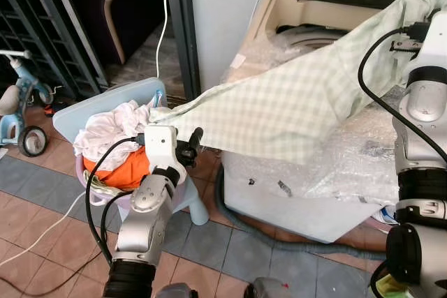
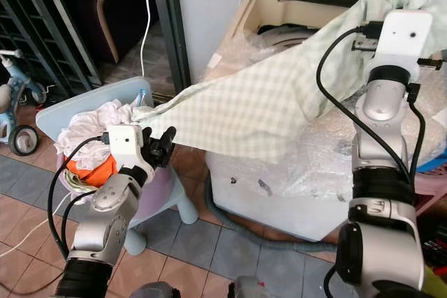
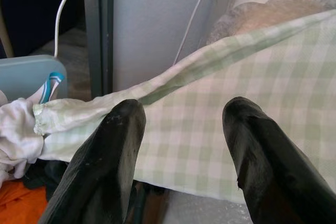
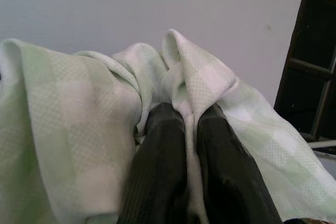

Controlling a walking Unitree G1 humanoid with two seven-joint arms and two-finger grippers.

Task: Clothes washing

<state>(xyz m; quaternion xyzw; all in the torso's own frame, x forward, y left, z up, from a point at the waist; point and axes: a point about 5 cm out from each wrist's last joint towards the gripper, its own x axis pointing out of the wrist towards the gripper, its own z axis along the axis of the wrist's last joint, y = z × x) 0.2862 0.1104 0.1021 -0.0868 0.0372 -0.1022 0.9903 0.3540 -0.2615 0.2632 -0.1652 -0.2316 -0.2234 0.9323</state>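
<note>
A pale green checked cloth stretches from the laundry basket on the left up over the washing machine to the upper right. My right gripper is shut on the cloth's upper end, high above the machine. My left gripper is open in front of the cloth, next to the basket, with its fingers apart and nothing between them. White and orange clothes fill the basket.
The basket rests on a light blue plastic stool. Bubble wrap covers the machine's top. A grey hose lies on the tiled floor in front. A child's tricycle stands at the far left by a dark gate.
</note>
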